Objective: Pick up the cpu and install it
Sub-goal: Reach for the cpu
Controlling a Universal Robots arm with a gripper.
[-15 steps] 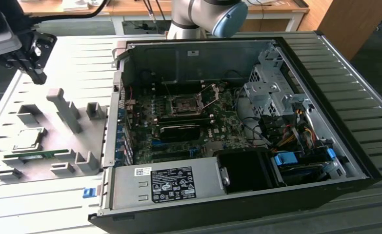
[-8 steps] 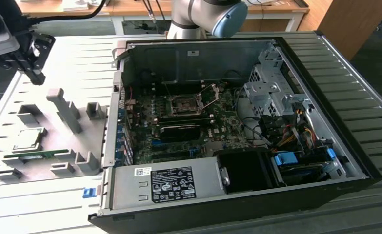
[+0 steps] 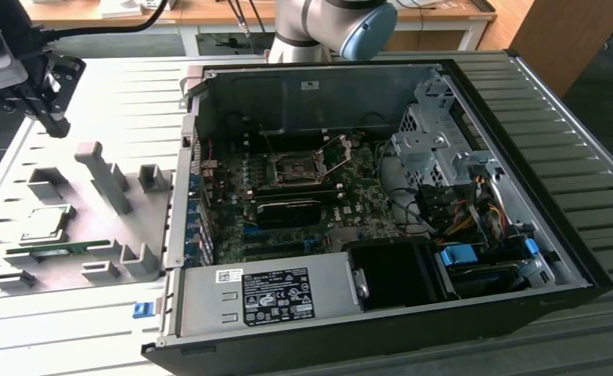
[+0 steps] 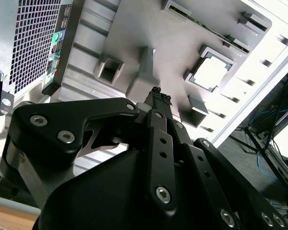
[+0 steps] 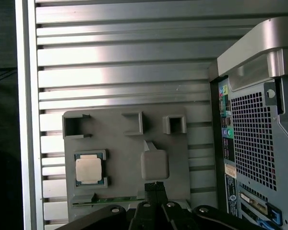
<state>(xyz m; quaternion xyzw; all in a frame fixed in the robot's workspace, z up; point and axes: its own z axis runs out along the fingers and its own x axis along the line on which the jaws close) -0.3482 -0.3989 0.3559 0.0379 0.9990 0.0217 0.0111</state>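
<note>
At the exterior view's left, the tool [image 3: 55,124] hangs over the far end of the grey tray [image 3: 97,231], pinched closed on nothing. The cpu [image 3: 45,223] lies flat in its tray pocket, nearer than the tool and well apart. The open computer case [image 3: 390,196] with the socket [image 3: 296,166] is off right.

Tray [image 3: 113,231]: on table [image 3: 557,102], at the exterior view's left of case [image 3: 285,94].
On tray: cpu [image 3: 43,223]; memory stick [image 3: 58,249] just nearer the camera.
In case: socket [image 3: 293,167] mid-board; power supply [image 3: 269,294] at near edge.
</note>
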